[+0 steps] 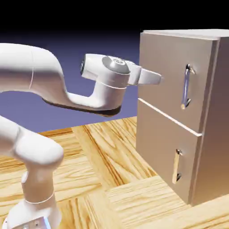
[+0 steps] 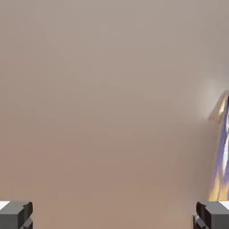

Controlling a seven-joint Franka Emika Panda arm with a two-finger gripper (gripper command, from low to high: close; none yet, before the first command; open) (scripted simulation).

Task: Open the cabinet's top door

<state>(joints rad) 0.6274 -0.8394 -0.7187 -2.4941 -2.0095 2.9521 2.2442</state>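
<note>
Worktop [image 1: 96, 197] of pale, grainy wood squares runs under the cabinet [image 1: 217, 134] and out past it toward the exterior view's left. Nearest on that side of the cabinet, the robot's white base [image 1: 33, 212] carries the arm [image 1: 33, 69], which reaches across toward the cabinet with its hand [image 1: 147, 77] pointed at the top door [image 1: 170, 76]. The jaws stand wide open: in the hand view the two grey fingertips [image 2: 15, 215] sit far apart, with the cabinet's flat front filling the view beyond them and nothing held. Whether either one touches the cabinet, I cannot tell.

The top door lies shut on the cabinet's upper front, a tall grey-beige panel. Its upright silver handle [image 1: 186, 87] is toward the cabinet's outer front edge, on the exterior view's right; the hand view catches part of it at the right edge. Beneath, on the cabinet's lower front, the shorter door [image 1: 163, 152] is shut too, with a smaller handle [image 1: 176, 165]. Behind the cabinet hangs a blue-violet backdrop [image 1: 103, 42], darkening to black at the top.
</note>
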